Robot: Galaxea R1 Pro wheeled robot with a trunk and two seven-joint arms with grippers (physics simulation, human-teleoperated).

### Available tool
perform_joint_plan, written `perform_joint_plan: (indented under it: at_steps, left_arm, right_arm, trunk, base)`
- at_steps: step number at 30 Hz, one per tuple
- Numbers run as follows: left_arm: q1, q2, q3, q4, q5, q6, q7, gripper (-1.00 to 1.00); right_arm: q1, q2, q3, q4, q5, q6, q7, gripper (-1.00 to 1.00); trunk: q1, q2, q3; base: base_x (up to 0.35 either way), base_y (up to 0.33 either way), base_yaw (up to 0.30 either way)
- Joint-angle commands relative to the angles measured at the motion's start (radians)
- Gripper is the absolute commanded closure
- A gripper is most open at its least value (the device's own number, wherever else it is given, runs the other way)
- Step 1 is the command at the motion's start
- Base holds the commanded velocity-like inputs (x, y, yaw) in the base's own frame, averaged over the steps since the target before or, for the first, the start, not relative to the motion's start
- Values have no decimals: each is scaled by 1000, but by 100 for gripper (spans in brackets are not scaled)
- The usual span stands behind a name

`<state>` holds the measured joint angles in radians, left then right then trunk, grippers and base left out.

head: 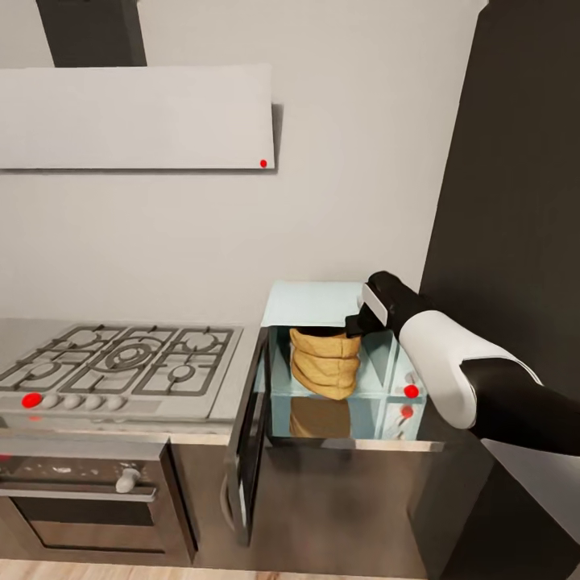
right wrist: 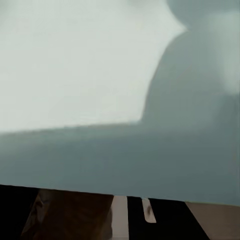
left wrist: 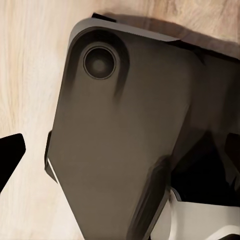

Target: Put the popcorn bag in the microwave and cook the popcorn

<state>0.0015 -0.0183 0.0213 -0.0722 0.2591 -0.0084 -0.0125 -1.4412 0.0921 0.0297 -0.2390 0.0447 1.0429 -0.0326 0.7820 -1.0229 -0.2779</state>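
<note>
Grey steel surface [head: 242, 379] beside the hob [head: 121, 362]: the microwave [head: 314, 302] stands open, the popcorn bag [head: 325, 362] upright inside. Right gripper [head: 358, 322] sits at its rim; grip hidden, can't tell. Right wrist view catches brown burlap under pale wall. Tan, wrinkled, rolled folds.

A home kitchen is indicated by a gas hob [head: 121, 362] set in a steel countertop [head: 242, 379], a built-in oven [head: 80, 499] below, an extractor hood [head: 137, 117] above, and a microwave [head: 322, 302].
</note>
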Motion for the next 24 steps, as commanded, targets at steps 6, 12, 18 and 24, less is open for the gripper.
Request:
perform_joint_plan:
  at_steps: [6, 12, 18, 24]
  left_arm:
    - [0, 0, 5, -4, 5, -2, -1, -100]
    - [0, 0, 5, -4, 5, -2, -1, -100]
    - [0, -2, 5, -4, 5, -2, -1, -100]
    - [0, -2, 5, -4, 5, -2, -1, -100]
  right_arm:
    - [-1, 4, -39, -2, 33, 4, -1, 100]
    - [-1, -3, -67, -1, 18, 4, -12, 100]
    - [-1, -5, -63, -23, 21, 4, -12, 100]
    - [-1, -5, 6, -40, 21, 4, -13, 100]
  trunk:
    - [-2, 20, -1]
    - [-2, 20, -1]
    - [-2, 20, -1]
    - [-2, 20, -1]
  base:
    - [19, 0, 0]
    - [0, 0, 0]
    - [-110, 0, 0]
    - [-6, 0, 0]
